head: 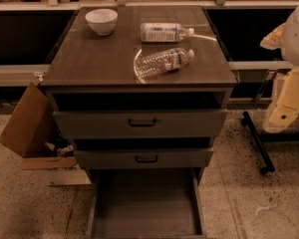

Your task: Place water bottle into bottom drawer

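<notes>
Found the hand (289, 101) at the far right, beside the bench (89, 54) and well apart from it; it was open. Saw the water bottle (165, 61) lying on its side on the bench, front right, cap pointing right, near a wide-labelled bottle (164, 32) behind it. Noted the bottom drawer (144, 203) pulled out beneath two black-handled drawers (142, 122).

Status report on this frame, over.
Gripper at right edge, apart from cabinet. Small clear ribbed water bottle lying on cabinet top. Grey bottom drawer pulled open. Nothing in the way.
</notes>
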